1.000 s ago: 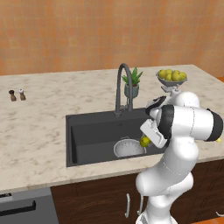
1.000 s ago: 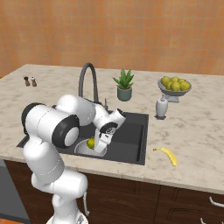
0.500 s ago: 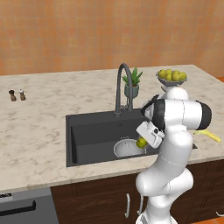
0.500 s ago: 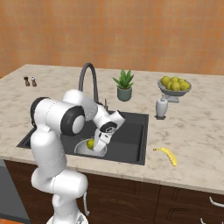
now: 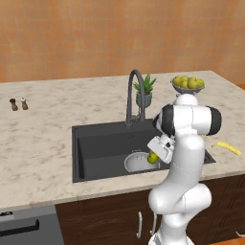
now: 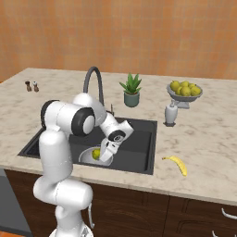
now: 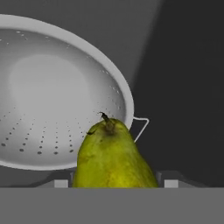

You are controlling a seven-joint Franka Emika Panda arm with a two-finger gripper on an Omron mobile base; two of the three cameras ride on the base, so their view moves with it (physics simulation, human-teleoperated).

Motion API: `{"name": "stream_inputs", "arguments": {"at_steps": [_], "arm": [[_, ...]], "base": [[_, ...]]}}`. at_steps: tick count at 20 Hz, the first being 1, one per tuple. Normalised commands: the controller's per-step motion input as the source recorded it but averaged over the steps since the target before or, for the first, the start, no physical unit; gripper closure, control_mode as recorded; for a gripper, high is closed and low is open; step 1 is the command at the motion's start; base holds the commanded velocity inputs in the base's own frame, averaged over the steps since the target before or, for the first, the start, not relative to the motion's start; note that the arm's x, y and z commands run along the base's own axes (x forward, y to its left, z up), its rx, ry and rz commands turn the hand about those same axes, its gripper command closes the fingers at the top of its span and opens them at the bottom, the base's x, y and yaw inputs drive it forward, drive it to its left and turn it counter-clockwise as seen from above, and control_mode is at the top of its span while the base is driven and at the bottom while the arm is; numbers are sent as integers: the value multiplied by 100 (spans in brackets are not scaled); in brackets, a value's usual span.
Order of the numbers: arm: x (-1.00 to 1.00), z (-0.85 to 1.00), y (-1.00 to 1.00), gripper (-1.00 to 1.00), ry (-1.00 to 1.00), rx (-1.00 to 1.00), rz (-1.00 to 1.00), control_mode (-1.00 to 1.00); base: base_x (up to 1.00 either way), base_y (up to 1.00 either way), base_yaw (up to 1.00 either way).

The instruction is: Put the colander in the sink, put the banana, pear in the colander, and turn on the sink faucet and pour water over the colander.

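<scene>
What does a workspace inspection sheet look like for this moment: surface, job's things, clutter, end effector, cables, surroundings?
Surface: beige marble counter, dark sink set in it.
Job's things: colander in the sink; pear between the fingers, over the colander's rim; banana on the counter right of the sink; faucet behind the basin.
Clutter: fruit bowl, potted plant, two shakers, small grey bottle.
End effector: holds the pear.
Cables: nothing seen.
Surroundings: orange wall, dark wood cabinets.
</scene>
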Motion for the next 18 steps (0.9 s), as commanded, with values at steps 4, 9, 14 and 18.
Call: {"name": "stream_inputs", "arguments": {"at_steps": [4, 9, 14, 18], "arm": [[21, -52, 13, 100, 0, 1, 0, -100], [21, -71, 28, 100, 0, 0, 0, -100], [37, -84, 29, 100, -5, 0, 1, -100], [34, -73, 14, 100, -12, 0, 2, -100]], "base": [[0, 0, 0], [0, 0, 0], [0, 0, 0], [0, 0, 0]]}}
